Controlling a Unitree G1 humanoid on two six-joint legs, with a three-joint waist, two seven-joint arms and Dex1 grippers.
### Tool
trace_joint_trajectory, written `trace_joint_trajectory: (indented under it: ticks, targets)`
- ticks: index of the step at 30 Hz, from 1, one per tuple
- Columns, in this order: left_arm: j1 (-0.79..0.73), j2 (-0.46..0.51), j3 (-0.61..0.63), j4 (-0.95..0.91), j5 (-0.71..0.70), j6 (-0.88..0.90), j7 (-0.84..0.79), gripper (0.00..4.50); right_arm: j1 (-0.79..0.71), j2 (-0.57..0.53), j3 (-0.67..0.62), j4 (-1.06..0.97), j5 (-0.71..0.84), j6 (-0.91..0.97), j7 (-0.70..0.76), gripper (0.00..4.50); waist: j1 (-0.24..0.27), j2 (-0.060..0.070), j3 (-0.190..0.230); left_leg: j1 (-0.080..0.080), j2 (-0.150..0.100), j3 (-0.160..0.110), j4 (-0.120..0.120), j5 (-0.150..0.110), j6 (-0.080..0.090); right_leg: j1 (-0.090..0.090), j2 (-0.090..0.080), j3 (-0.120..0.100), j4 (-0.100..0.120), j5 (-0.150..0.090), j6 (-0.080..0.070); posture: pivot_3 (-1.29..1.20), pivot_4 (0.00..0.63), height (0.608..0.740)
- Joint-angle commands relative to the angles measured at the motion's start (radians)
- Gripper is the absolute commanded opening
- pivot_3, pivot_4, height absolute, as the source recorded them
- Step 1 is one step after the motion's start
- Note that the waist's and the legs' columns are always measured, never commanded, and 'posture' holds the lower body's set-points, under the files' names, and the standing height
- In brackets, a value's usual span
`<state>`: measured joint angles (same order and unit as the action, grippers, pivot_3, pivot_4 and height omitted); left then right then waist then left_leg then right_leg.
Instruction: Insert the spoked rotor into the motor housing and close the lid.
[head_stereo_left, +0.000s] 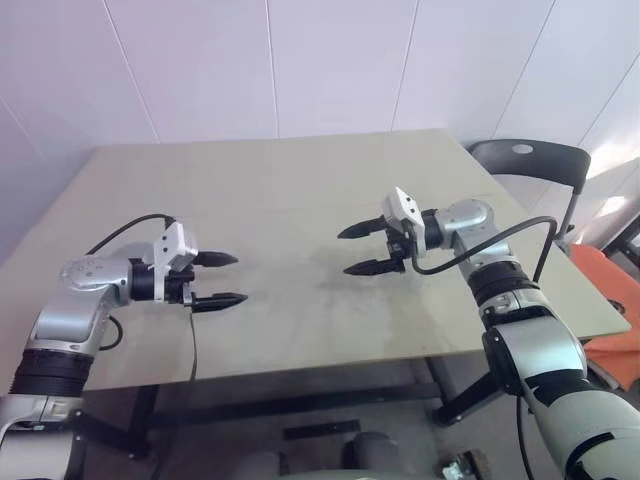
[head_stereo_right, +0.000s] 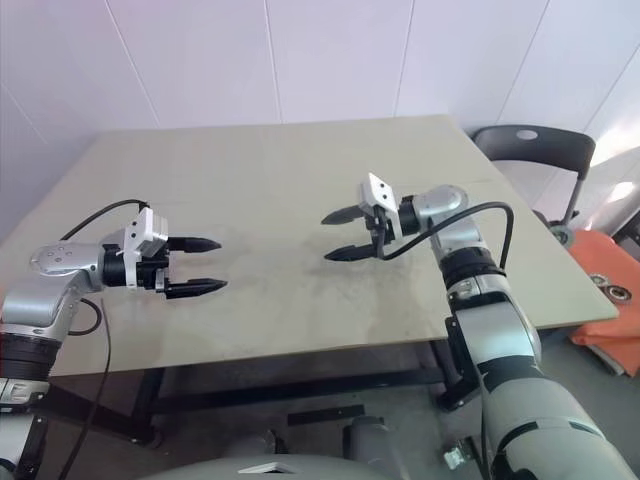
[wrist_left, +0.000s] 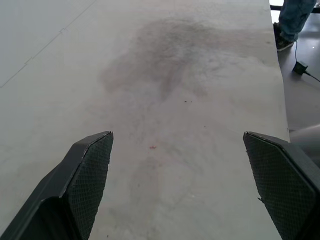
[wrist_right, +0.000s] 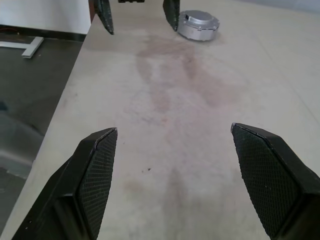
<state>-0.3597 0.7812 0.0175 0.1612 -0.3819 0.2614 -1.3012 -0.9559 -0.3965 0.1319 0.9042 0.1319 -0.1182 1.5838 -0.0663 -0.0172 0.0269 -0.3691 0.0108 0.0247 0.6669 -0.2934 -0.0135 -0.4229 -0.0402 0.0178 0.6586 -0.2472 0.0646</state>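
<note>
Black two-fingered pincers face each other over the near half of a pale wooden table (head_stereo_left: 300, 180). The left gripper (head_stereo_left: 240, 278) points across toward the right one, its jaws spread wide with nothing between them. The right gripper (head_stereo_left: 343, 251) points back at it, also spread wide and empty, and the two are well apart. Both hang clear of the tabletop, above a faint dark smudge (wrist_right: 170, 75) in the wood.

A round silver part sits flat on the table, seen from the right wrist. I take it for the motor housing (wrist_right: 198, 25). It lies just beside the left gripper's farther finger, on the side away from the robot and a little back from the fingertips. It is round, so it has no long axis across the table. Its own axis stands upright, broad face up. I cannot tell whether that face is open or capped.

The left arm is much the nearer, but its fingers point past the housing, so I judge it would have to swing toward the far side. The right gripper already aims roughly that way, though from well across the table.

Further off, a dark chair (head_stereo_left: 530, 160) stands at the far right corner, and a person's legs (wrist_left: 295, 20) stand on the floor beyond the table's end.
</note>
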Motion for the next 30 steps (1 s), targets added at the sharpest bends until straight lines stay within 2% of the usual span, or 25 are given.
trace_joint_trajectory:
  ticks: [1,30]
  targets:
    - [-0.038,0.003,0.036,0.003,-0.002,-0.032,0.018,4.44,-0.026,-0.007,-0.008,-0.041,0.013,0.015,0.015,3.81,-0.002,0.000,0.000,0.000,0.000,0.000,0.000,0.000,0.000,0.000,0.000,0.000,0.000,0.000,0.000,0.00,0.000,0.740]
    - [-0.126,-0.014,0.032,0.161,0.008,-0.111,0.020,4.44,-0.045,-0.015,-0.013,-0.033,0.004,0.009,-0.011,3.81,-0.001,0.000,0.000,0.000,0.000,0.000,0.000,0.000,0.000,0.000,0.000,0.000,0.000,0.000,0.000,0.00,0.000,0.740]
